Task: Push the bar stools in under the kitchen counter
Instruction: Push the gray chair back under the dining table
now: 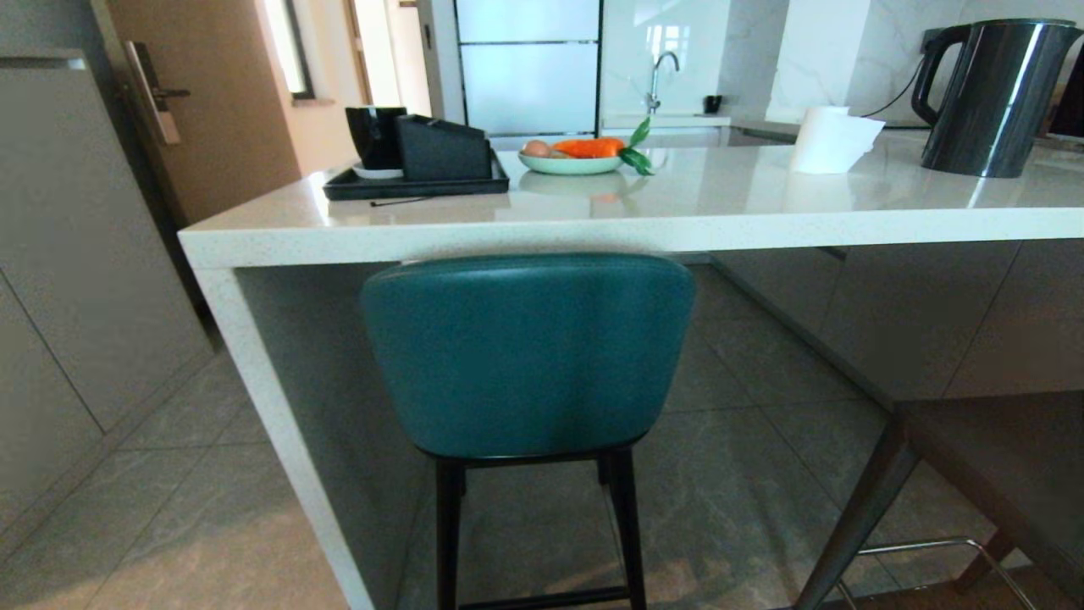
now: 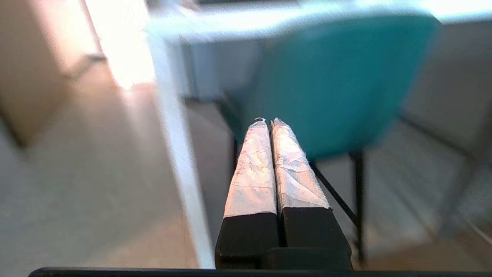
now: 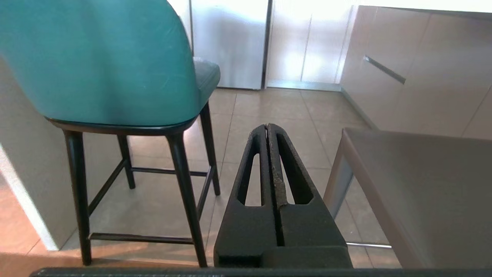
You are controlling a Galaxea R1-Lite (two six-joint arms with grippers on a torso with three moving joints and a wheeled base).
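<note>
The teal stool [image 1: 525, 356] sits tucked under the counter [image 1: 593, 224]; the left hand [image 2: 268, 122] and right hand [image 3: 267, 127], both closed and empty, are behind it.

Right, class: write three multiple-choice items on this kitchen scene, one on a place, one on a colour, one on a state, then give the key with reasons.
1. Where does the pale green plate of carrot and eggs stand?
A on the floor
B on the glossy white speckled stone counter
C on a stool seat

2. What colour is the leather stool with the rounded back?
A red
B yellow
C teal

3. How are the left gripper and the right gripper?
A both shut, holding nothing
B both wide open
C each gripping a stool leg

Key: B, the plate sits on the slab beside the black tray; C, its backrest is teal; A, each wrist view shows fingers pressed together with nothing between.
</note>
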